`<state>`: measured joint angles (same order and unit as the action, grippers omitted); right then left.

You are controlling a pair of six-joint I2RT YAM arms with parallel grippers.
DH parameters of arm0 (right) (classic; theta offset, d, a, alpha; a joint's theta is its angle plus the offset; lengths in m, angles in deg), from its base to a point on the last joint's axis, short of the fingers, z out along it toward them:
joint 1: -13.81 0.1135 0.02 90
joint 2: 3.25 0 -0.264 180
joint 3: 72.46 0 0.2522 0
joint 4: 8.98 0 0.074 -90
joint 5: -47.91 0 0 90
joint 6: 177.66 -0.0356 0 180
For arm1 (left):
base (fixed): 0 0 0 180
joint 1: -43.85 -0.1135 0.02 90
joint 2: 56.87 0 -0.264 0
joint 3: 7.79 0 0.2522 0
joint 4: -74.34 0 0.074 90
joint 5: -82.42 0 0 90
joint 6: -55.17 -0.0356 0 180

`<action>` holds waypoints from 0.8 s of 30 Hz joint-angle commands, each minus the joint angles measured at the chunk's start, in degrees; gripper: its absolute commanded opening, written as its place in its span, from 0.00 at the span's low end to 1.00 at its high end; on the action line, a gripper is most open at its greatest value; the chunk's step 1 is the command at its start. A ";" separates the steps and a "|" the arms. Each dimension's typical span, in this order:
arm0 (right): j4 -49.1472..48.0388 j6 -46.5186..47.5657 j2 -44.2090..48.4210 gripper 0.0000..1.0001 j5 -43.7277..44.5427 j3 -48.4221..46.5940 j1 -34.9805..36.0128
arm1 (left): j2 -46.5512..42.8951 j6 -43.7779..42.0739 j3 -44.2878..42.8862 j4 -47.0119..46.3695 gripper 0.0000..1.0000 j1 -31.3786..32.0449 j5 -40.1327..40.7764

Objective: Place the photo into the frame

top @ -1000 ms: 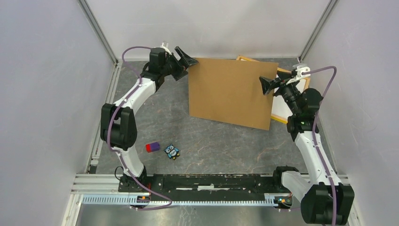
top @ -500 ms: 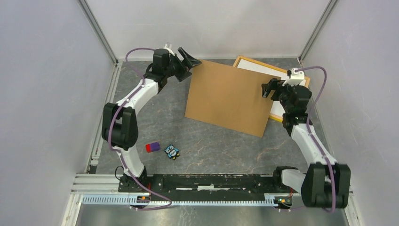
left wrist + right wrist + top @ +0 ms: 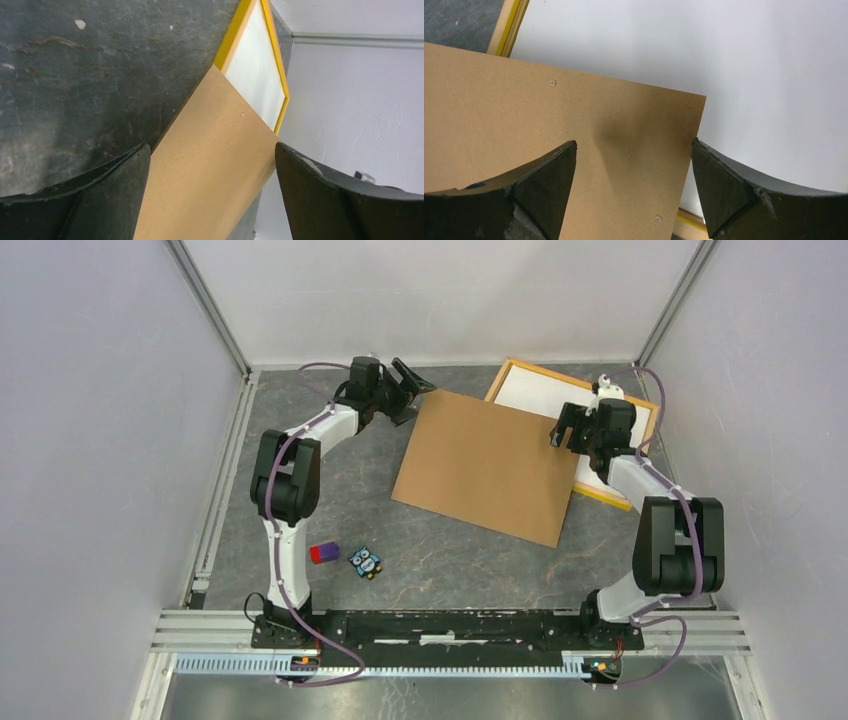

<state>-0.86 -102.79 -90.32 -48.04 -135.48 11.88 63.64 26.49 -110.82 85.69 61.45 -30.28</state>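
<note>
Squaring the brown hardboard backing panel (image 3: 485, 465), which is held up off the table over the near-left part of the thin yellow-orange wooden picture frame (image 3: 540, 370), seems the step in hand. The left gripper (image 3: 211, 147) and right gripper (image 3: 634, 141) hold it at its far corners, and should push together so it does not skew. The large thin photo (image 3: 535, 395), seemingly lying white back up inside the frame at the far right of the grey table (image 3: 350, 490), shows no print, and the panel hides its near part.
</note>
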 commanded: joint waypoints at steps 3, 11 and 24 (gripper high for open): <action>4.11 -0.76 -7.43 0.89 -11.14 -13.36 2.87 | 5.86 2.92 -10.13 4.14 0.97 5.68 -11.45; 22.11 6.97 -16.14 0.95 -8.23 -26.78 2.79 | 7.71 -15.46 -23.40 30.57 1.00 3.87 -3.86; 31.08 11.65 -13.38 0.98 -0.90 -29.76 0.13 | -3.86 -25.55 -12.66 40.30 1.00 1.61 2.40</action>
<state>29.39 -92.21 -109.45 -47.85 -165.09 13.19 67.20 5.18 -128.42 125.84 63.96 -27.00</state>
